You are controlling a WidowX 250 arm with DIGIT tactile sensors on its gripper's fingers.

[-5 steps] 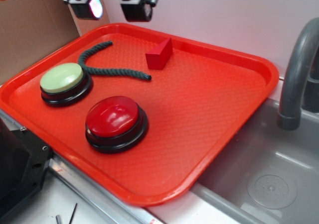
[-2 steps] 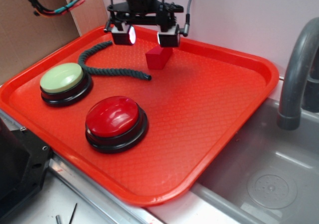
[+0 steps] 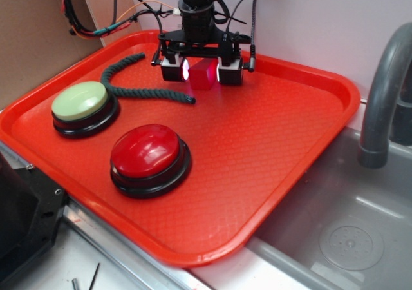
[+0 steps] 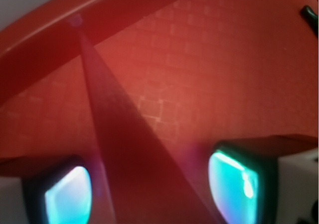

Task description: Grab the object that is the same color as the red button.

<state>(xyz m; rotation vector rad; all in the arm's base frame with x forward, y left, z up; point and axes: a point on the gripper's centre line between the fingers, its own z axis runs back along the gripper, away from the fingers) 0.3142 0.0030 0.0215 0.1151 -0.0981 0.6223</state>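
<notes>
The object, a small matte red wedge block (image 3: 203, 75), lies at the back of the red tray (image 3: 283, 142). My gripper (image 3: 201, 71) has come down over it and stands open, one finger on each side of the block. In the wrist view the wedge (image 4: 129, 149) fills the middle between the two glowing pads (image 4: 67, 196), with a gap showing toward the right pad. The red button (image 3: 148, 151), a glossy dome on a black base, sits near the tray's front left, well apart from the gripper.
A pale green button (image 3: 80, 102) stands at the tray's left. A dark green rope (image 3: 138, 91) lies just left of the block. A grey sink (image 3: 341, 232) and a faucet (image 3: 383, 96) are to the right; a cardboard wall (image 3: 32, 32) is at the back left.
The gripper has moved right and down from above the tray's back edge. Its open fingers now straddle the red block, which has not moved.
</notes>
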